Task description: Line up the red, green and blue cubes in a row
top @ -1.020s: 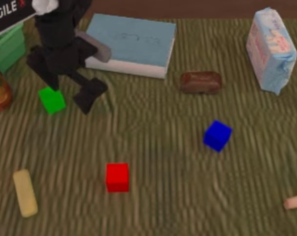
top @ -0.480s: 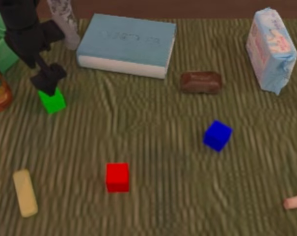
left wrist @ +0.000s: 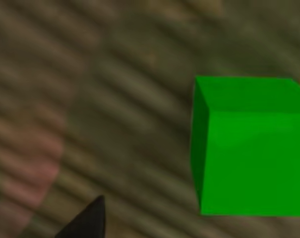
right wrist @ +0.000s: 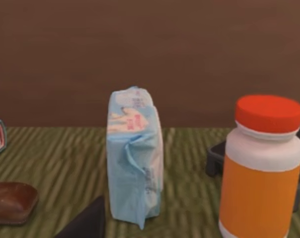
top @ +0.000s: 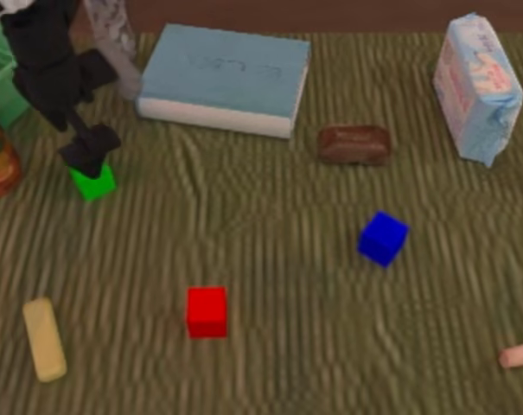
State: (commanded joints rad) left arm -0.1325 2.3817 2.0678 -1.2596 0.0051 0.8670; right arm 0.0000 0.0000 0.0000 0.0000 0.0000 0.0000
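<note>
The green cube (top: 94, 184) sits at the table's left, partly hidden under my left gripper (top: 88, 154), which hangs open just above it. In the left wrist view the green cube (left wrist: 249, 148) looms large and close, off to one side of the single dark fingertip (left wrist: 88, 223) that shows. The red cube (top: 207, 311) lies front and centre-left. The blue cube (top: 383, 238) rests tilted right of the middle. My right gripper is outside the top view, parked. Only one of its fingertips (right wrist: 88, 220) shows, with nothing against it.
A light-blue book (top: 222, 78) lies at the back, a brown lump (top: 354, 144) to its right, a tissue pack (top: 477, 86) far right. Green bin (top: 2, 78) back left. Yellowish bar (top: 44, 339) front left. An orange bottle (right wrist: 261, 173) stands near the right arm.
My left arm has swung to the left and its gripper has come down over the green cube, now covering part of it. The cubes have not moved.
</note>
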